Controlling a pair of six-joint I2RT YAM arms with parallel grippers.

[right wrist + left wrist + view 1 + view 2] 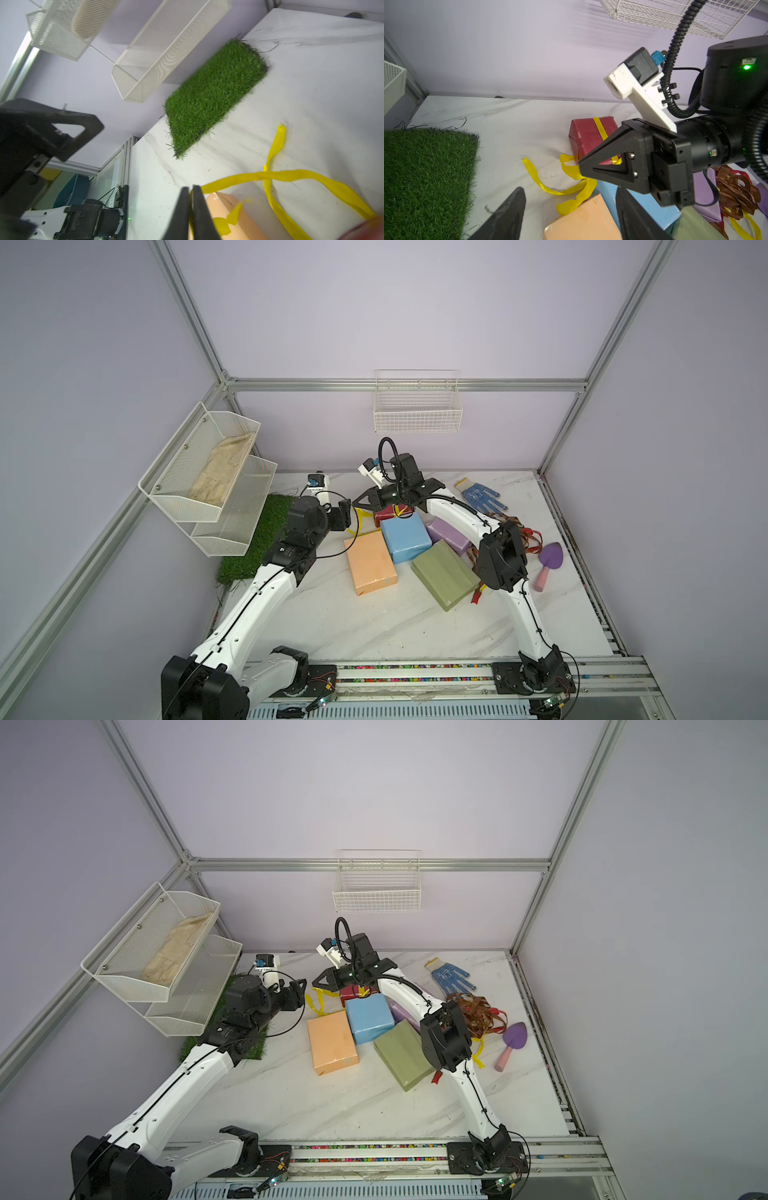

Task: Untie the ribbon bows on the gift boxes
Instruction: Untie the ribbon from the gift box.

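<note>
Closest to the lens in the right wrist view, we are seeing the right hand with its fingers pressed nearly together, pinching the yellow ribbon. The ribbon's loose tails are trailing across the desk. The left hand is hanging spread wide just beside those tails. The left wrist view is most clearly showing a yellow band crossing the dark red box; in both top views the right hand is covering most of that box. The right arm's elbow is hiding part of the brown ribbons.
</note>
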